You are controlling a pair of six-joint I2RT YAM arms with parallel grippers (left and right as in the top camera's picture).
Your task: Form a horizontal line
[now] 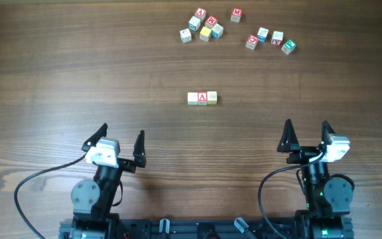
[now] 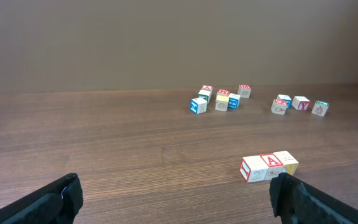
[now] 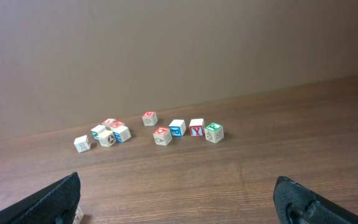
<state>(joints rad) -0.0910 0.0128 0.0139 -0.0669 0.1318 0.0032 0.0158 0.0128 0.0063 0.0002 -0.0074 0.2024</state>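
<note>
Item, row of three blocks: lying mid-table, well ahead of both arms, the cubes touching side by side in a left-to-right line, the middle one showing a red A; in the left wrist view it is sitting just beyond the right-hand finger. Item, loose cluster: lettered cubes lying close together at the far side of the table, left of centre, some touching. Item, lone block: showing a red M, sitting just right of that cluster and apart from it. Item, group of four blocks: trailing in a rough diagonal at the far right, well apart from the row. Item, left gripper: hovering at the near left of the table, jaws standing spread wide, grasping nothing. Item, right gripper: hovering at the near right, jaws likewise parted, holding nothing. Item, table: dark wood grain, carrying all the blocks listed
</note>
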